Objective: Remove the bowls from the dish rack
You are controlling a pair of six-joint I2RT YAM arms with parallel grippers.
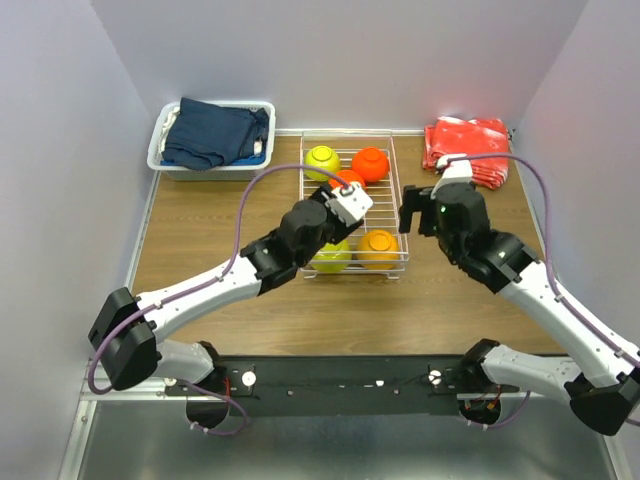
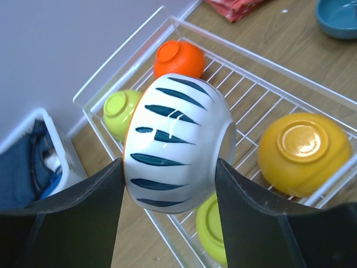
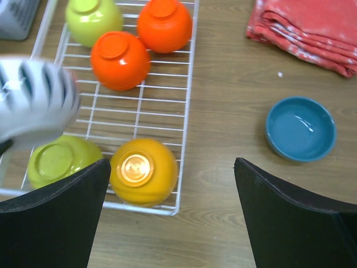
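My left gripper is shut on the white bowl with dark stripes and holds it on its side above the dish rack. In the rack, upside down, lie two yellow-green bowls, two red-orange bowls and an orange bowl. A blue bowl stands upright on the table to the right of the rack. My right gripper hangs open just beside the middle of the rack's right side, with nothing between its fingers. From above, the left gripper is over the rack and the right gripper is just beside it.
A white plastic bin of dark-blue cloth stands at the back left. A folded red cloth lies at the back right. Grey walls close in the wooden table on three sides.
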